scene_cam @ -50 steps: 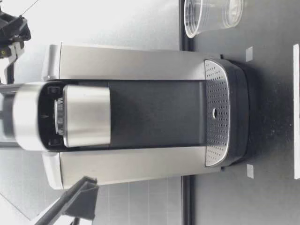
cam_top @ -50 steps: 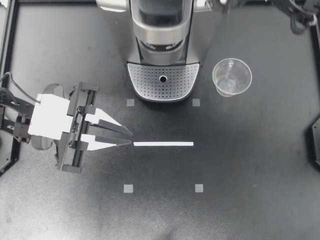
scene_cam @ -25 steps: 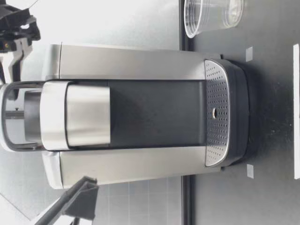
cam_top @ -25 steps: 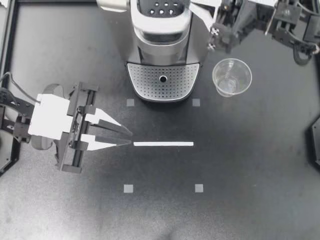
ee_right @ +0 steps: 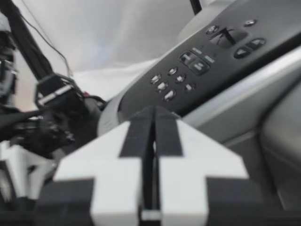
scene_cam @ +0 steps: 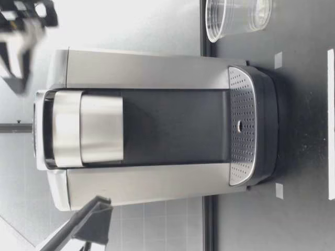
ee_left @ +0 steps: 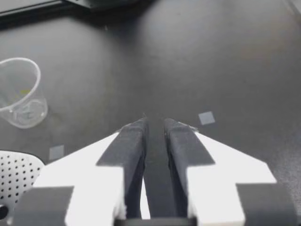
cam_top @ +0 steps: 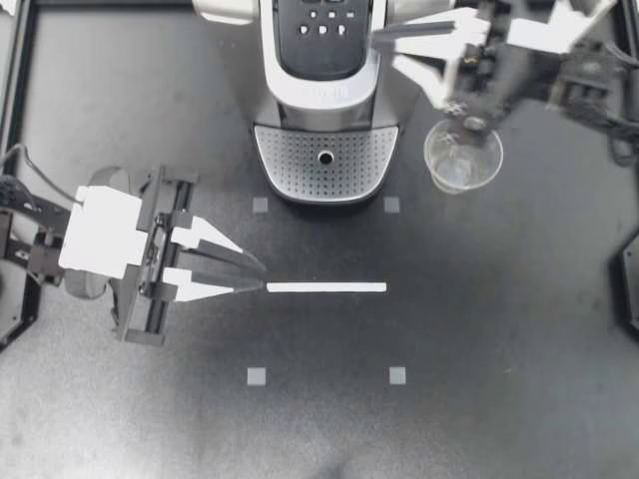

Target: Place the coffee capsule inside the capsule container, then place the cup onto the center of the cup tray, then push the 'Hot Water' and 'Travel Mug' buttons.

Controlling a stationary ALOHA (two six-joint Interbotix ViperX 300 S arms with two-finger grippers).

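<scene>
Seen from above, the closed coffee machine [cam_top: 324, 100] stands at upper centre with no capsule in sight, so we judge that step done. The clear cup [cam_top: 463, 155] stands on the desk [cam_top: 499, 349] at upper right, beside the cup tray [cam_top: 300, 160], not on it. Our right pincer [cam_top: 389, 47], pressed together and empty, hovers by the buttons [cam_top: 324, 30]. Our left pincer [cam_top: 263, 276], barely parted and empty, sits at middle left. Next, the right pincer must spread and descend around the cup.
</scene>
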